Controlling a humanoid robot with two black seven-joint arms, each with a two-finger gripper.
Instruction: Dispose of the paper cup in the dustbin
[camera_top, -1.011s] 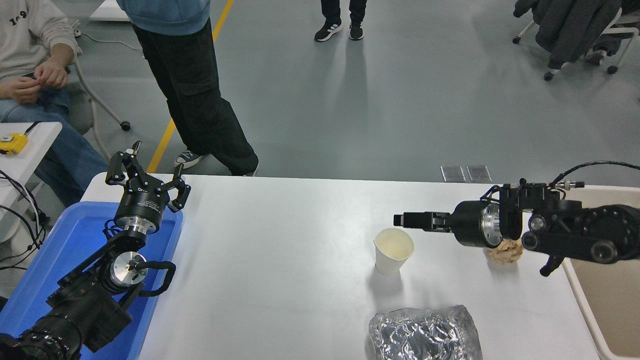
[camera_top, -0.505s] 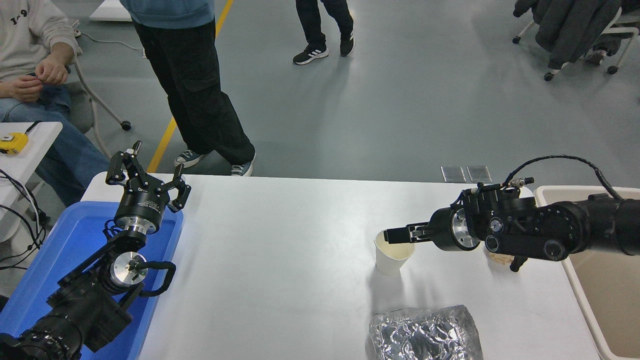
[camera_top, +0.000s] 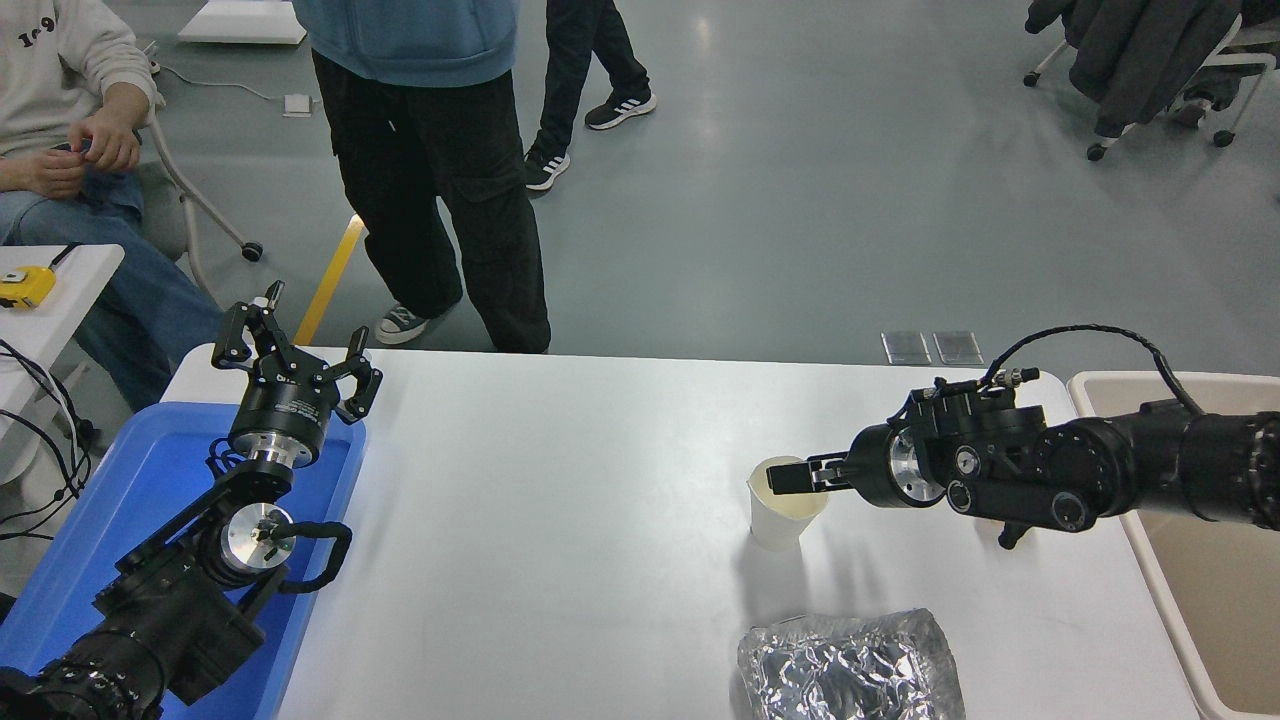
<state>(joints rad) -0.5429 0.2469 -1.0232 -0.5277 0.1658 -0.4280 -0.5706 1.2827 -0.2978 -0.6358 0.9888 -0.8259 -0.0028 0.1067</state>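
Paper cup upright, right hand over rim.

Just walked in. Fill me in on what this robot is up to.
The right gripper reaches in from the right, its fingertips over the mouth of the paper cup, which stands upright on the white table; whether it grips the rim isn't clear. The dustbin sits at the table's right edge. The left gripper is parked, open, above the blue tray.
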